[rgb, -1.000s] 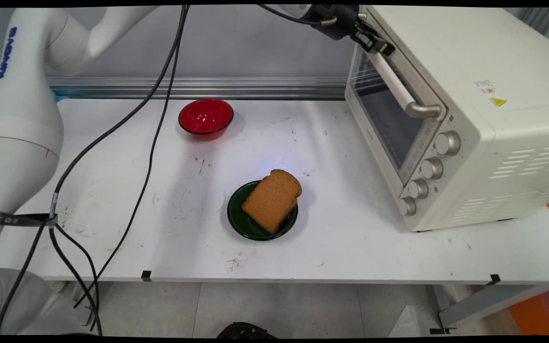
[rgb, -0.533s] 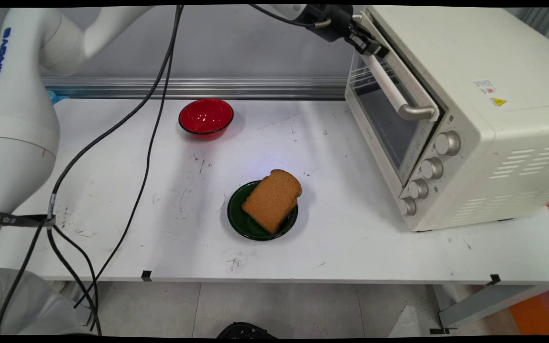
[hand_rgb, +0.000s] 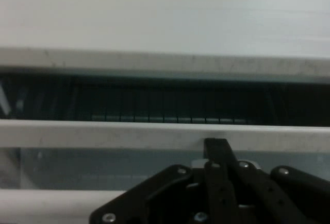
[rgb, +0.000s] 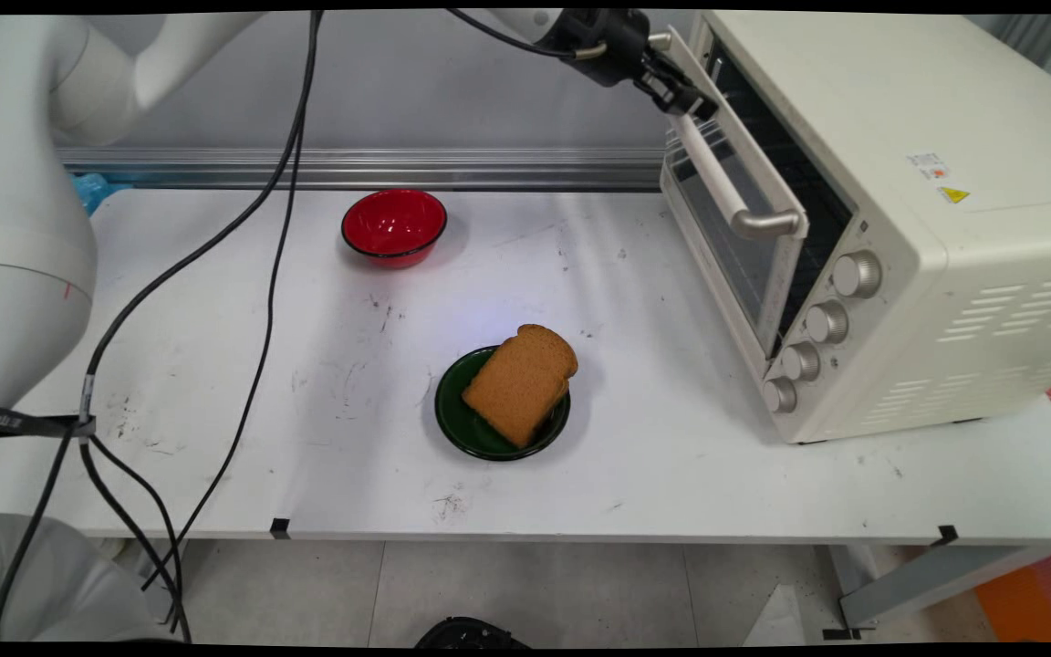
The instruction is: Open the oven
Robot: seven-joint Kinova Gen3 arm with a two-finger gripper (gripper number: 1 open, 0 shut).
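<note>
Claw (rgb: 685,96) at the top edge of the toaster oven's door (rgb: 735,214), where it meets the far end of the bar handle (rgb: 726,178). In the hand view one black finger (hand_rgb: 217,152) lies against the door's upper rail, with the dark slot of the oven's inside just beyond it; the claw is shut, not pinching the rail.

The door stands tilted partly open, hinged along its bottom edge, its top leaning away from the oven (rgb: 900,201) toward the claw. The handle's long axis runs along the door's upper edge, from the claw down toward the near side of the table (rgb: 215,383).

Handling, as a judgement: the door is stiff metal and glass, moving only about its hinge; the bar handle, smooth and probably somewhat slippery, is the natural place to grasp, near its middle.

Well below the claw, a slice of brown bread (rgb: 519,383) rests on a dark green plate (rgb: 466,429). A red bowl (rgb: 394,225) stands apart, below and to the claw's left in the main view.
</note>
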